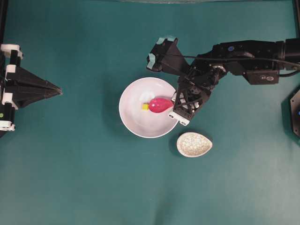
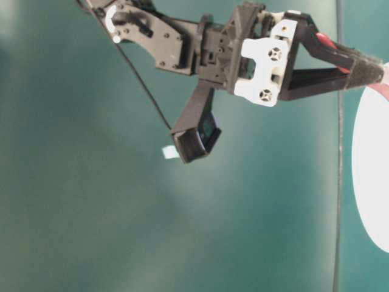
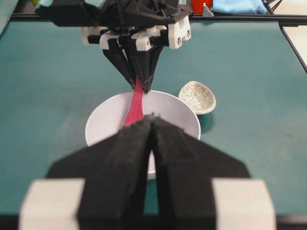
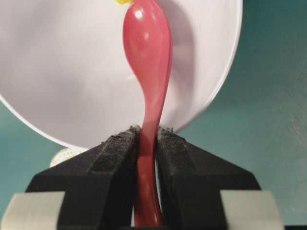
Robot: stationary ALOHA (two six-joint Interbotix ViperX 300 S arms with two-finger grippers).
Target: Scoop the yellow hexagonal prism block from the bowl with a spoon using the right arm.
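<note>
- One spoon (image 4: 148, 72) is sitting clamped by its handle between the right arm's fingers (image 4: 148, 139), with the scoop lying inside the bowl (image 1: 133, 119).
- The yellow hexagonal prism block (image 1: 145, 107) is lying on the bowl's floor, touching or just beside the tip of the scoop.
- Risk: the block is much smaller than the scoop, so a flat push is likely to be shoving it along the bowl rather than lifting it.
- Risk: the grip is sitting partway along a glossy handle, so pressing down could be twisting the spoon between the pads.
- The speckled dish (image 1: 194, 144) is sitting near the bowl on the counter (image 1: 70, 178), close under the right wrist, and could be getting knocked on a wide swing.
- The left fingers (image 3: 151, 129) are resting closed and empty, well apart from the bowl and blocking nothing.
</note>
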